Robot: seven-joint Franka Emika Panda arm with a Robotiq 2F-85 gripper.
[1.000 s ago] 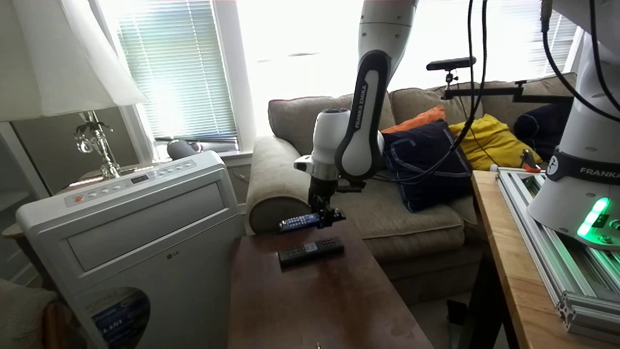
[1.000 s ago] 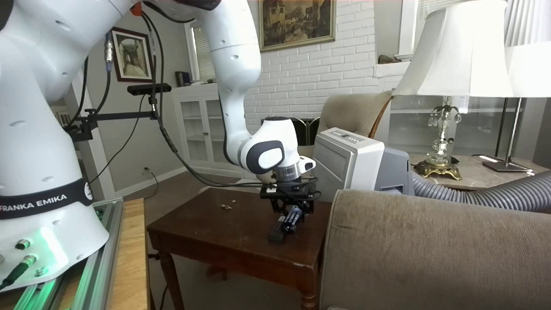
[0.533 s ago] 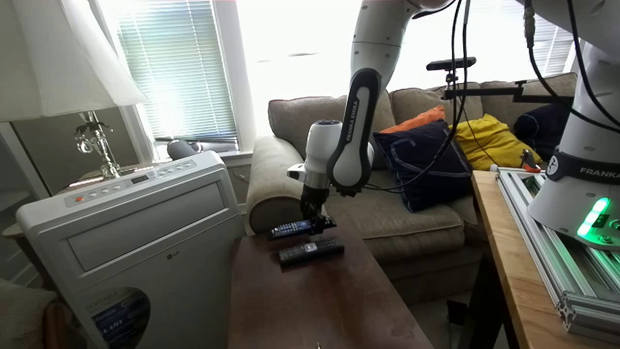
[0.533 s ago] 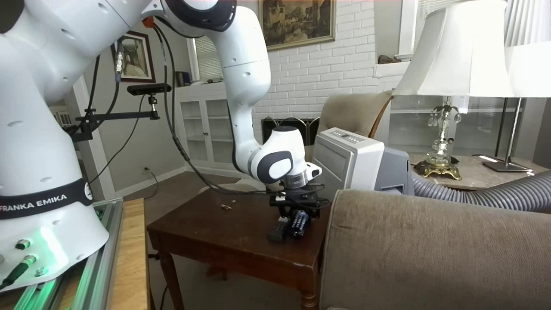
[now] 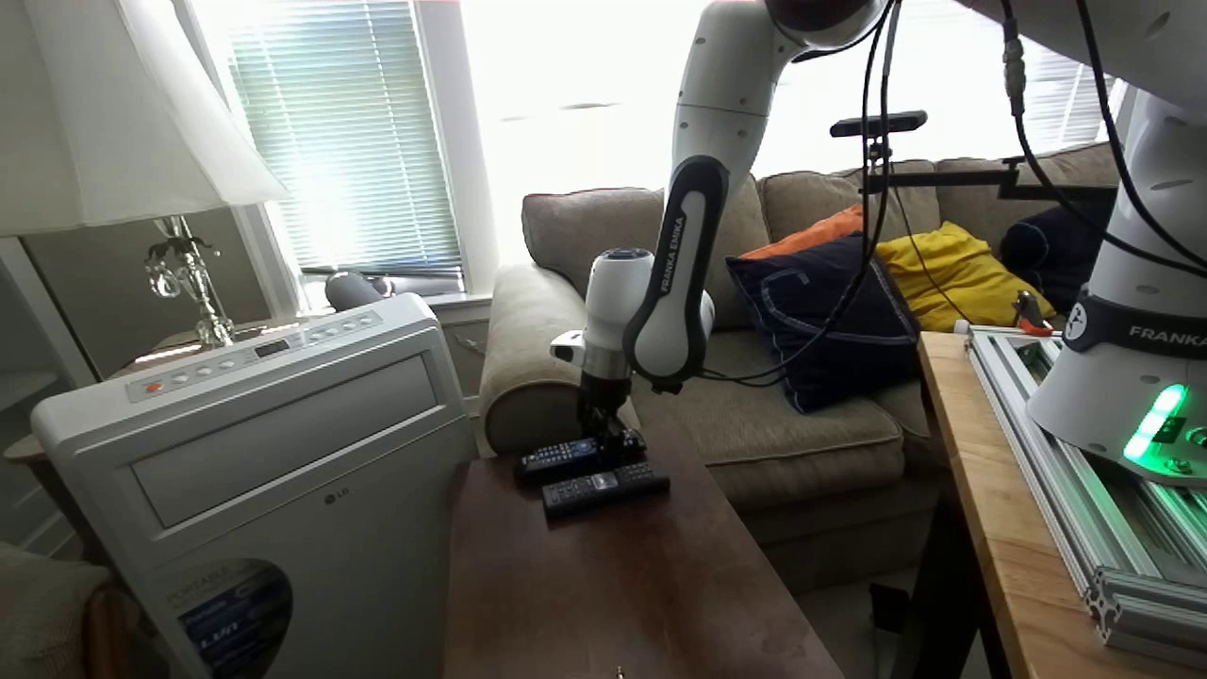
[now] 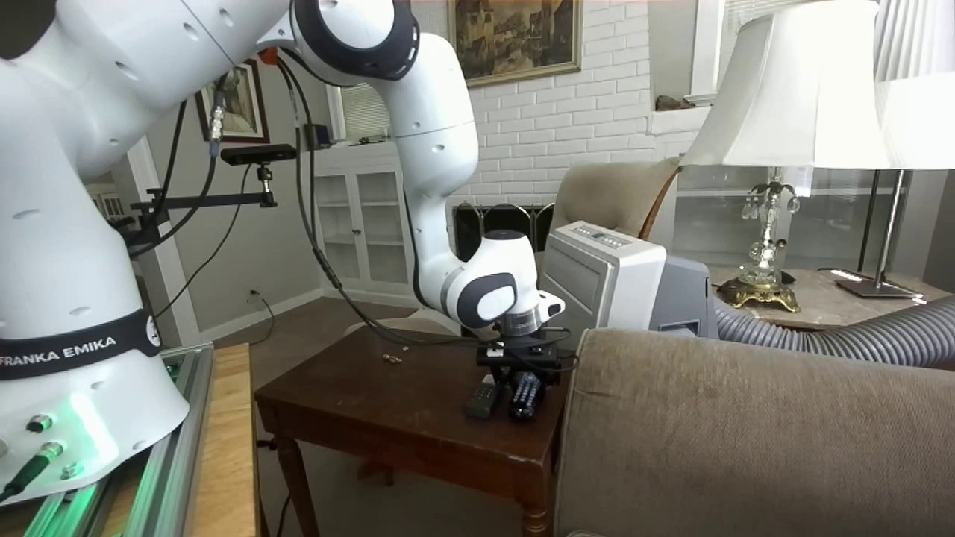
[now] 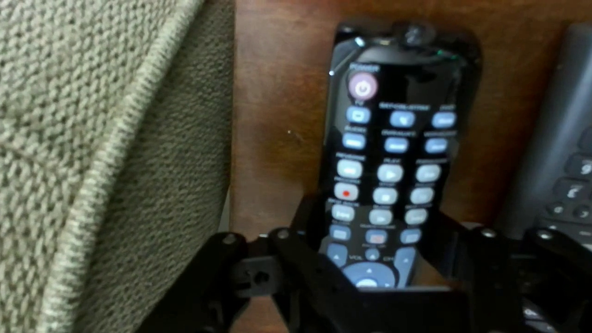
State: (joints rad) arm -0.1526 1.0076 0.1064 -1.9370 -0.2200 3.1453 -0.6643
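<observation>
The tool [image 7: 377,222] grips a glossy black remote [image 7: 393,152]; just beside the tool, a grey remote [image 5: 605,488] lies on the counter [image 5: 613,585] below

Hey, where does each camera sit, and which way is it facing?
An exterior view: near the robot's base, facing the sofa and windows; base, arm and gripper show.
An exterior view: near the base, sofa side, facing a brick wall; base, arm and gripper show.
Wrist view: above the gripper, looking down at the held remote; the gripper's fingers show.
Both exterior views share the table, the held remote, a second remote and the air conditioner.
</observation>
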